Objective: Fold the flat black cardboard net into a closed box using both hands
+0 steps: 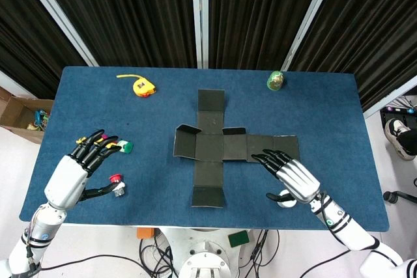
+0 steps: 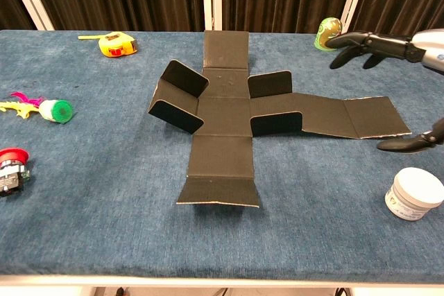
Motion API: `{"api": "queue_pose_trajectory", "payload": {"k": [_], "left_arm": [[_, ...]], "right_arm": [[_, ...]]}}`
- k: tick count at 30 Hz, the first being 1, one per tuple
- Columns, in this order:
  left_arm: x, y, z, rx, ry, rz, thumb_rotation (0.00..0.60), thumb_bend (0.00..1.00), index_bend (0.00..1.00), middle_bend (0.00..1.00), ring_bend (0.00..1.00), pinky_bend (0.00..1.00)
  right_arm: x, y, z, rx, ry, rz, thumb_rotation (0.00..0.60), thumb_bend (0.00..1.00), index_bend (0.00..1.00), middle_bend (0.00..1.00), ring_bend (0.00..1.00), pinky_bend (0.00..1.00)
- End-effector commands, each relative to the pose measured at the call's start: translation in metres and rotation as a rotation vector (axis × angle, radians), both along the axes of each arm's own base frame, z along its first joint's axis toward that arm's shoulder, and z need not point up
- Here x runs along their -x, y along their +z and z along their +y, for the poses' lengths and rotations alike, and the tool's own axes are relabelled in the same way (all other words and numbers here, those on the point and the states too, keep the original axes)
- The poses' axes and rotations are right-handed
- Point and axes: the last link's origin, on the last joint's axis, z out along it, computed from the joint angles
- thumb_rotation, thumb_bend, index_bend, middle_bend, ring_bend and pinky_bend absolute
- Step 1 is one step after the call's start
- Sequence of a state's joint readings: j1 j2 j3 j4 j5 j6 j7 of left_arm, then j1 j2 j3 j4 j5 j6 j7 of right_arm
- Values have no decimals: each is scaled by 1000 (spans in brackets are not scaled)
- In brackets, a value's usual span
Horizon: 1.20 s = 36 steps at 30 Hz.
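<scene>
From the head view I see the black cardboard net (image 1: 218, 148) lying cross-shaped mid-table on the blue table (image 1: 91, 115), some side flaps tilted up. My right hand (image 1: 290, 174) hovers at its four o'clock edge, fingers spread wide, holding nothing; a white jar (image 2: 414, 194) sits just beneath it. My left hand (image 1: 81, 167) is well apart at nine o'clock, fingers open and empty, near a feathered toy (image 2: 41, 109) and red button (image 2: 12, 164). A yellow tape measure (image 1: 141, 86) lies at eleven o'clock, a green figurine (image 1: 276, 81) at one.
</scene>
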<state>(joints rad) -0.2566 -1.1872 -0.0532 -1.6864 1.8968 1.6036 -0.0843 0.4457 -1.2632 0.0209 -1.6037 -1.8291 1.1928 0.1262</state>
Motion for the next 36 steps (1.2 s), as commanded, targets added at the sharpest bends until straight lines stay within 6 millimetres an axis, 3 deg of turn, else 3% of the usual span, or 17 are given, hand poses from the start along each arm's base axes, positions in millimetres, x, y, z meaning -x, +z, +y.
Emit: {"api": "queue_pose_trajectory", "payload": {"k": [1,7,11,18,21,25,31,36], "left_arm": [[2,-1,-1,7,14,19,600,71,207,144,51,209],[9,3,-8,1,58,30,600,70,207,144,51,209],[14,2,-15,-3,85,30,600,71,207,144,51,206],[24,3,-22,-6,132,29,600,70,207,144,51,205],[28,3,-23,-5,150,20,600,69,207,144,51,205],[31,2,-21,-6,159,7,600,66,208,144,50,205],[33,3,-22,-11,159,12,600,62,207,144,51,205],[34,3,-23,-12,171,5,600,63,207,144,51,205]], "right_arm": [[-2,0,-3,5,4,-9,600,176,49,194,86,231],[-13,-14,-29,6,1,64,600,176,92,212,111,260],[-28,-40,-57,46,47,166,600,176,164,230,115,273],[-41,-80,-82,24,87,301,600,203,350,386,229,379],[-47,-93,-91,24,129,349,600,263,446,444,267,386],[-60,-108,-99,67,252,364,600,381,656,556,372,439],[-70,-116,-114,94,484,412,600,473,812,660,451,458],[-76,-117,-130,62,547,426,600,445,812,639,455,461]]}}
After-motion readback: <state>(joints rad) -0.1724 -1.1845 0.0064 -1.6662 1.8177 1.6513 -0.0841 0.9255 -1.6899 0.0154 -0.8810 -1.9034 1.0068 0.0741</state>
